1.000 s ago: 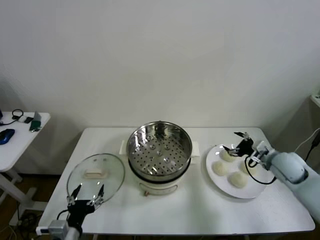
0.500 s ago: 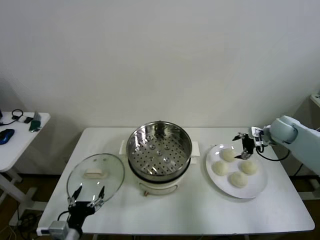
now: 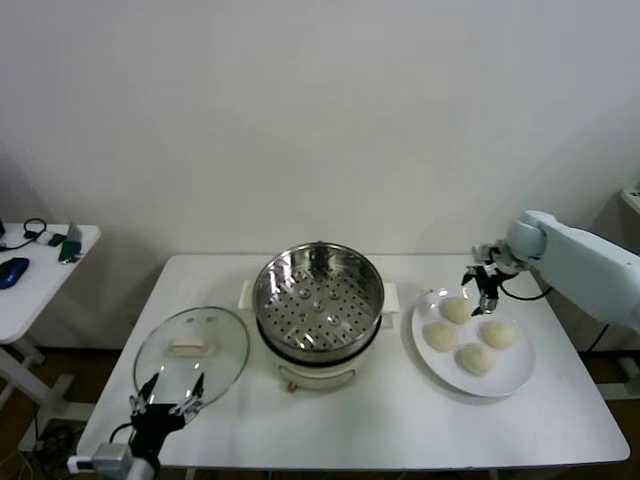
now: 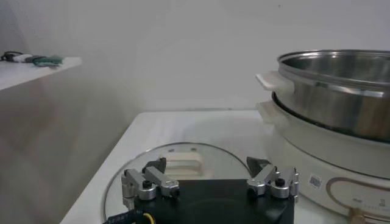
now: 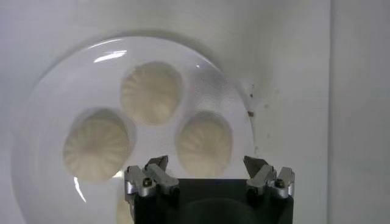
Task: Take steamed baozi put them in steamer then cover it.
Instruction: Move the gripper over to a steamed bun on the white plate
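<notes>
**Right gripper open above the plate of baozi, nothing held**

The right gripper (image 3: 482, 281) has its fingers (image 5: 149, 176) spread wide with nothing between them. It hangs over the far edge of the white plate (image 3: 509, 375), pointing down; in the right wrist view the nearest bun sits below the gap between the fingers, not touched. Four steamed baozi (image 3: 457, 309) lie on that plate, close together, at the right side of the table (image 3: 400, 420).

The left gripper (image 3: 172, 391) is also wide open and empty, low at the table's near left edge, just in front of the cover (image 3: 191, 346). The cover lies flat on the table with its cream handle up, left of the steamer (image 3: 319, 300) and just beside it.

The steamer stands in the middle of the table, uncovered, its perforated tray bare. A second small table (image 3: 30, 290) stands off to the left with small items on it.
</notes>
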Robot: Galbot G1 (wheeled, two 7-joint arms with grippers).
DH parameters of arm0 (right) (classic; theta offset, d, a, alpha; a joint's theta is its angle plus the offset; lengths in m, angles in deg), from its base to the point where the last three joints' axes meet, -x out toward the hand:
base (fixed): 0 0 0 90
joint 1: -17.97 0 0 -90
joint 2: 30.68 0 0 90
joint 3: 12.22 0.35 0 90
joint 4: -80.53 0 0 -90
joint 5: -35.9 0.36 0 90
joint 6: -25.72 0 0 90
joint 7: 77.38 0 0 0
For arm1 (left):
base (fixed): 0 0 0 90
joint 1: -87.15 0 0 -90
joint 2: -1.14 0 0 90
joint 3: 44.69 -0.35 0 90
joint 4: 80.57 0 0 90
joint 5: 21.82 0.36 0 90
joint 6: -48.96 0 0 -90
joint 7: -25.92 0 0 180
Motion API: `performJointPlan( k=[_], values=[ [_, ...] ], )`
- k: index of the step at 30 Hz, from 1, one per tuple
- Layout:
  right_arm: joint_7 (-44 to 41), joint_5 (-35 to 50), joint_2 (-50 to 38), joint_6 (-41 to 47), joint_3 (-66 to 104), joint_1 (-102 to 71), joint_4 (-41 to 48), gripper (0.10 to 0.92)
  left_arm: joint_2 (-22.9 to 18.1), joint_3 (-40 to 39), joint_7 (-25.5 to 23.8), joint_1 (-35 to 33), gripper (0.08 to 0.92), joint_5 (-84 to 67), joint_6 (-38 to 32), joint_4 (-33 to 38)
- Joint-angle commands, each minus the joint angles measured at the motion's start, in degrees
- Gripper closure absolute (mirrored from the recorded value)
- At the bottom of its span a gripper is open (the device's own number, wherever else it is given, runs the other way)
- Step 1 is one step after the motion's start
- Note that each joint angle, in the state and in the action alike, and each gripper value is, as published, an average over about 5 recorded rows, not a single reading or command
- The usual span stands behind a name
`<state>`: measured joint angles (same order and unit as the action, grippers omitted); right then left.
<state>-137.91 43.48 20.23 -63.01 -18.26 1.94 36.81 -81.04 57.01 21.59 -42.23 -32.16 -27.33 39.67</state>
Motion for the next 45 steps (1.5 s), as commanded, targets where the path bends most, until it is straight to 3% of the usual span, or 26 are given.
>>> performJointPlan(
  k=[1,16,45],
  values=[
    [-1.52,-0.99,4.88,-1.1,0.17,-1.8,6.93,0.203,0.09,0.09,0.2,-0.46,0.177,0.14,-0.35,-0.08],
    [-0.93,-3.27,7.66,-2.85,4.67,-3.77,12.84,0.206,0.03,0.09,0.58,-0.58,0.177,-0.02,-0.41,-0.28],
    [-2.62,-3.22,7.88,-4.14,4.01,-3.14,12.37,0.35,0.0,0.13,1.4,-0.2,0.177,0.06,-0.05,-1.21]
  ],
)
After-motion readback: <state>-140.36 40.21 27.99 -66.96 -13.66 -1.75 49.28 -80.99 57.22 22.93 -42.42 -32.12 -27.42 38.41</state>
